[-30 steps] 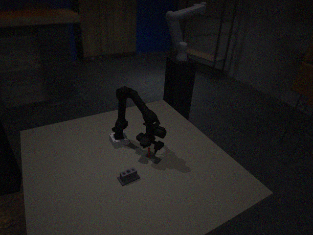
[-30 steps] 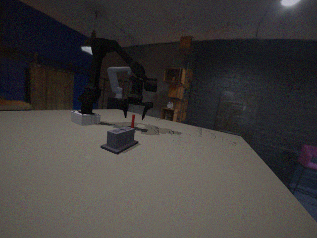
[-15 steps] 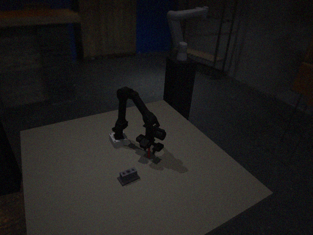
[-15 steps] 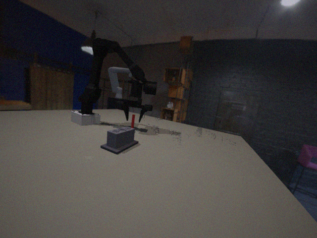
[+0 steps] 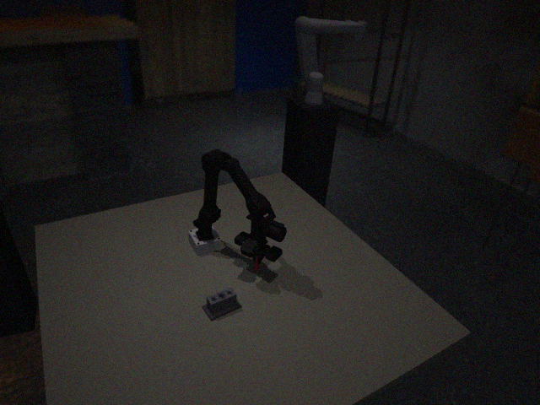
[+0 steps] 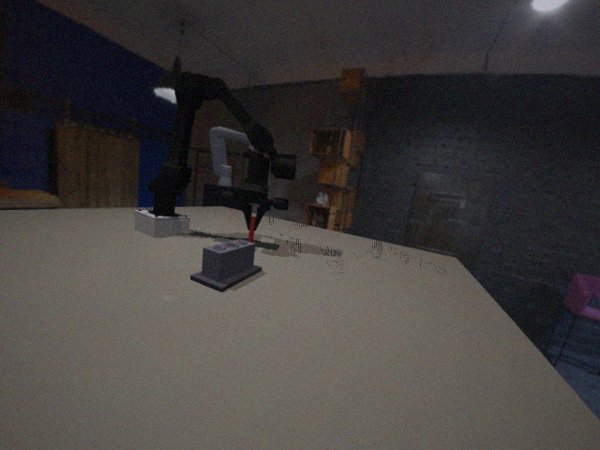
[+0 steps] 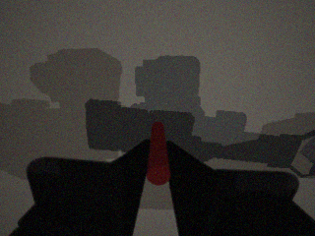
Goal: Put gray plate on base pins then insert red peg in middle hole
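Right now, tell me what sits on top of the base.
The gray plate lies on the base, its holes facing up. The two pins are covered by the plate, so their seating cannot be seen. The red peg is not there: the gripper is shut on it, behind the base.

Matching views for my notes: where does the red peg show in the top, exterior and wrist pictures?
Top: peg just below the gripper, right of centre, upright on the table.
Exterior: peg under the gripper, just behind the gray plate on its base.
Wrist: peg centre, pinched between the two dark fingers.
Shared landmark: the closed gripper around the peg's top.
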